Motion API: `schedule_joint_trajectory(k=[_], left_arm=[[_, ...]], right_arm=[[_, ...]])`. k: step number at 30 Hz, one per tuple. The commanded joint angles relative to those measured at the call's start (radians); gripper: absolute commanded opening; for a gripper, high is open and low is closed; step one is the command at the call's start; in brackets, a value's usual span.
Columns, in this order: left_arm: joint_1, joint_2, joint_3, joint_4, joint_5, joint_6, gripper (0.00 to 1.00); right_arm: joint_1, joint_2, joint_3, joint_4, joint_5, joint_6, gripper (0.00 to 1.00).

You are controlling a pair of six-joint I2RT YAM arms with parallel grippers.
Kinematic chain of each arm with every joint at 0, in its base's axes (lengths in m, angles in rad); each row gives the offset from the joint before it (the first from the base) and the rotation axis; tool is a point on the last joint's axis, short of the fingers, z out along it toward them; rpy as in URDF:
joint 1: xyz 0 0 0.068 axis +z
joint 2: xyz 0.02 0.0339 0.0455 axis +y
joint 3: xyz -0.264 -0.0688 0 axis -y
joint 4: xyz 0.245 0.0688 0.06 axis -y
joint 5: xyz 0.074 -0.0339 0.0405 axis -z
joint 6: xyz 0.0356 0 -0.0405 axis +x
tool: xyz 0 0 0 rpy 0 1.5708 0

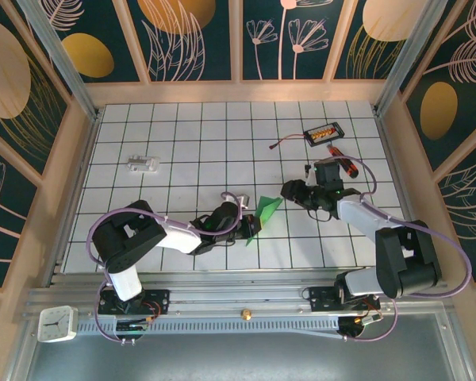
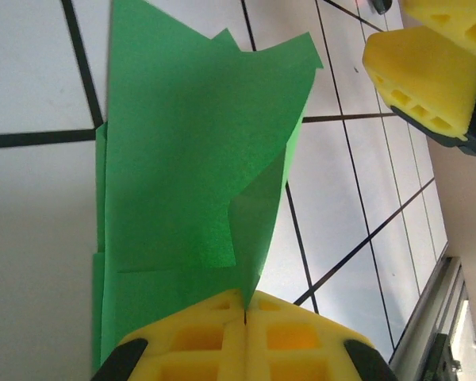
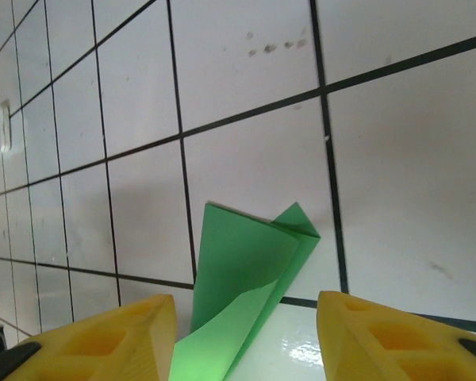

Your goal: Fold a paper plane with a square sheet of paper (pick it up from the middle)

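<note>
White gridded tabletop (image 1: 182, 135), floral-panelled walls (image 1: 198, 32). Left hand (image 2: 246, 305) clamps folded bright-green paper (image 2: 190, 159); right hand (image 3: 246, 302) parted. Overhead: black-and-orange screwdriver (image 1: 345, 165).

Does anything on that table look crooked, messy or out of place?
The green paper, pinched in the left gripper, looks roughly folded: its layers do not line up and uneven corners poke out at its free end. A screwdriver and a small black box lie loose at the far right.
</note>
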Motion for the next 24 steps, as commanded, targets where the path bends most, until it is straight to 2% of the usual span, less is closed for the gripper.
schedule_joint_trajectory(k=[1,12,24], left_arm=[[0.007,0.013,-0.017,0.08,0.014,-0.059,0.0],[0.032,0.044,-0.072,0.186,0.03,-0.166,0.0],[0.05,0.061,-0.088,0.23,0.062,-0.219,0.0]], right_arm=[[0.038,0.009,-0.01,0.016,0.002,-0.02,0.48],[0.13,-0.004,-0.059,0.083,-0.04,0.001,0.33],[0.142,0.025,-0.052,0.093,-0.063,-0.017,0.28]])
